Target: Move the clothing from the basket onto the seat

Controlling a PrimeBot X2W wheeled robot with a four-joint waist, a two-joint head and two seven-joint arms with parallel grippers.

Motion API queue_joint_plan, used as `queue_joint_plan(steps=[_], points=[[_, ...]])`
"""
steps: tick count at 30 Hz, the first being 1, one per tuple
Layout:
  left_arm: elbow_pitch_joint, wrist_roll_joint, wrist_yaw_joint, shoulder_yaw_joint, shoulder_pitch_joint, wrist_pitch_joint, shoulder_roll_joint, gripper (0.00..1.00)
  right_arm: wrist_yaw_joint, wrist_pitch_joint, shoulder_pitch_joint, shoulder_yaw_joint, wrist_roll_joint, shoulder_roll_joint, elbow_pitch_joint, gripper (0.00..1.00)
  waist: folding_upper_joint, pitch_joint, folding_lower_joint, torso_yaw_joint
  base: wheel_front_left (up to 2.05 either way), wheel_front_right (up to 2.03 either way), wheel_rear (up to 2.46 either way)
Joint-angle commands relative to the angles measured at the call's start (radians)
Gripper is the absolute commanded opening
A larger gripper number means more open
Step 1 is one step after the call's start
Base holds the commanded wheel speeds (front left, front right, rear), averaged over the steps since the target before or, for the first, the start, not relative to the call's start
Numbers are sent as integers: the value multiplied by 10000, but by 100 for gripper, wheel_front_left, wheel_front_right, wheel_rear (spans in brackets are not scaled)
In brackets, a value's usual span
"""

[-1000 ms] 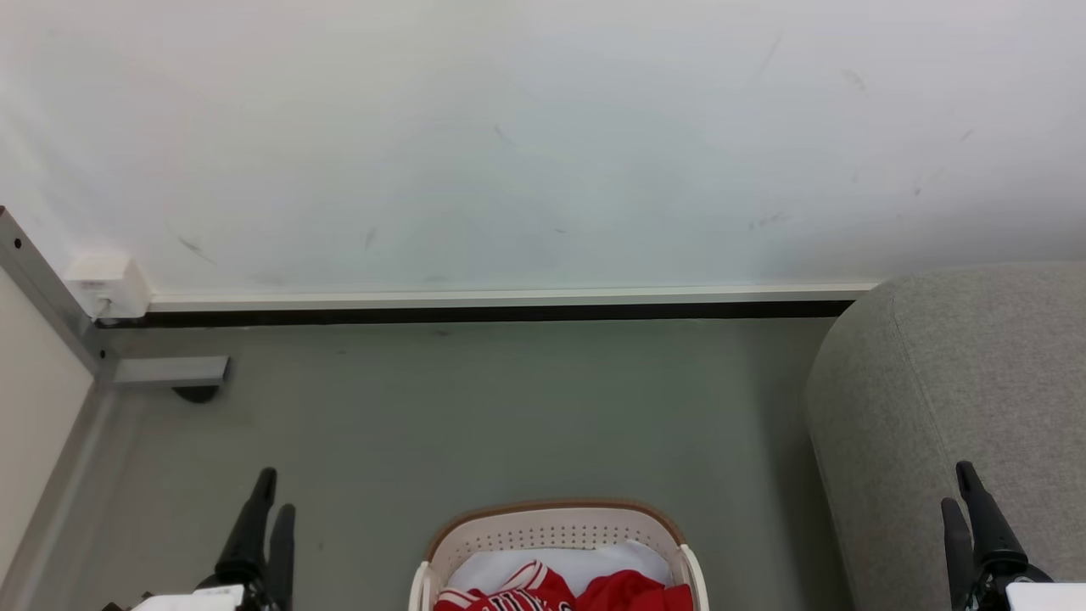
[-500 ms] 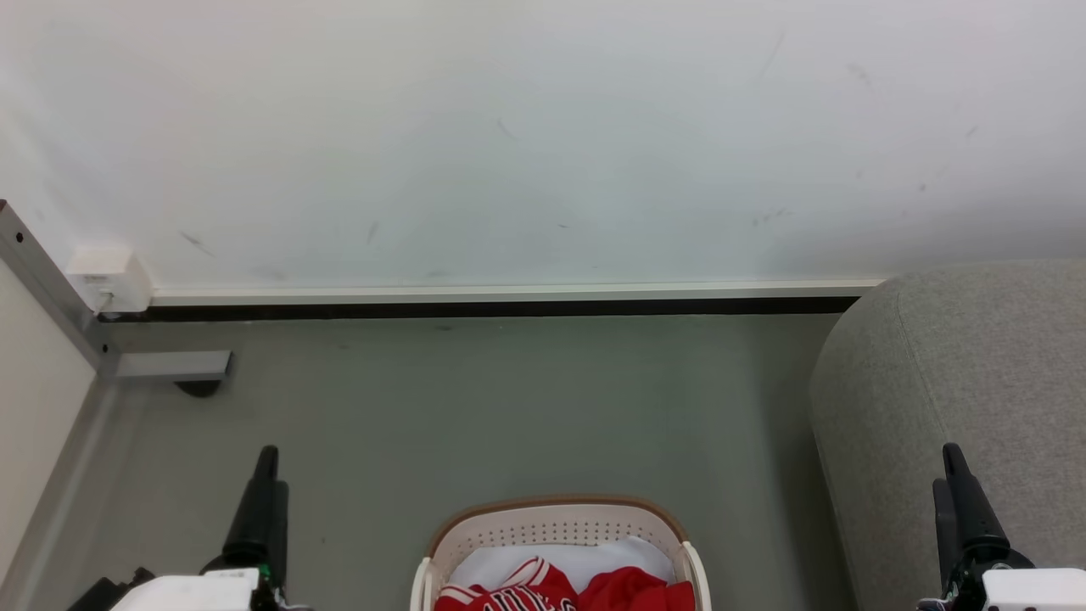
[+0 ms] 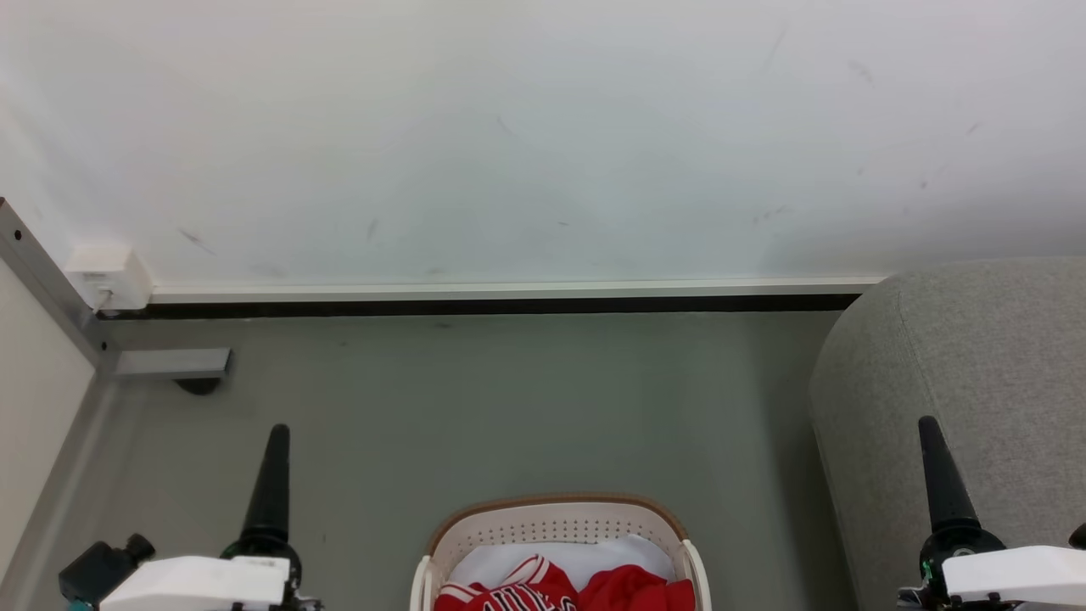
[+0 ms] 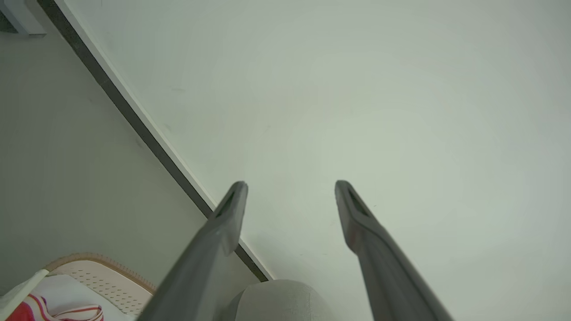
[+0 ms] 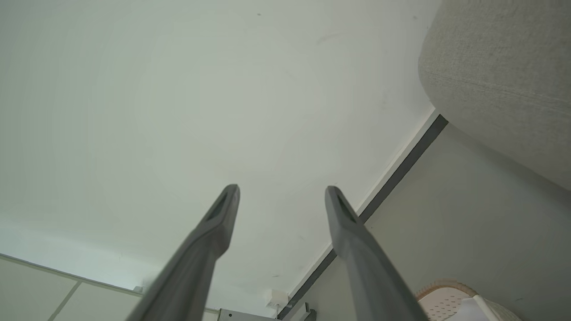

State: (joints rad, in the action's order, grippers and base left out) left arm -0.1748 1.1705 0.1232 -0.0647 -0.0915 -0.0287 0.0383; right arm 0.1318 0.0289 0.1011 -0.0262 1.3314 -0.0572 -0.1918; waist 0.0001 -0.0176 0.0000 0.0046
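Note:
The cream basket (image 3: 551, 504) with a brown rim stands on the floor at the bottom centre of the head view. In it lies the clothing: a red jersey (image 3: 509, 596) with white trim, and a plain red garment (image 3: 632, 590) beside it, both on a white sheet (image 3: 551, 556). The light-grey seat (image 3: 976, 356) rises at the right. My left gripper (image 3: 277, 434) is left of the basket, fingers pointing up. The left wrist view shows this gripper (image 4: 291, 185) open and empty, with the basket (image 4: 102, 276) at lower left. My right gripper (image 3: 930, 424) is in front of the seat, and the right wrist view shows it (image 5: 282, 190) open and empty.
A white wall with a pale skirting strip (image 3: 509, 295) closes the far side of the grey floor. At the left stand a metal frame post (image 3: 42, 280), its foot (image 3: 170, 363) and a small white box (image 3: 106, 276). Bare floor lies between basket and wall.
Both grippers have risen in the head view and turned, so each pair of fingers now lines up as one spike. Both stay open. The basket and clothing have not moved.

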Motion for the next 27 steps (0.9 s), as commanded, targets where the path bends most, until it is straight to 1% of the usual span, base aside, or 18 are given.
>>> queue_joint_plan(steps=[1, 10, 18, 27], points=[[228, -424, 48, -10, -211, -107, 76, 100, -5, 99, 309, -77, -325, -104, 210, 100, -1, 4, 0, -2, 0, 0, 0], [302, -2178, -224, 207, -146, -420, 89, 100, -7, 414, 349, -365, -2092, -198, 188, 100, -1, -1, 0, 7, 0, 0, 0], [377, -4064, -725, 442, -148, -680, 99, 100, -8, 672, 383, -551, -3595, -212, 31, 100, -1, 0, 0, 34, 0, 0, 0], [486, -5446, -989, 654, -62, -953, 110, 100, -10, 947, 433, -866, -5222, -266, -172, 100, -1, 37, 0, 65, 0, 0, 0]])
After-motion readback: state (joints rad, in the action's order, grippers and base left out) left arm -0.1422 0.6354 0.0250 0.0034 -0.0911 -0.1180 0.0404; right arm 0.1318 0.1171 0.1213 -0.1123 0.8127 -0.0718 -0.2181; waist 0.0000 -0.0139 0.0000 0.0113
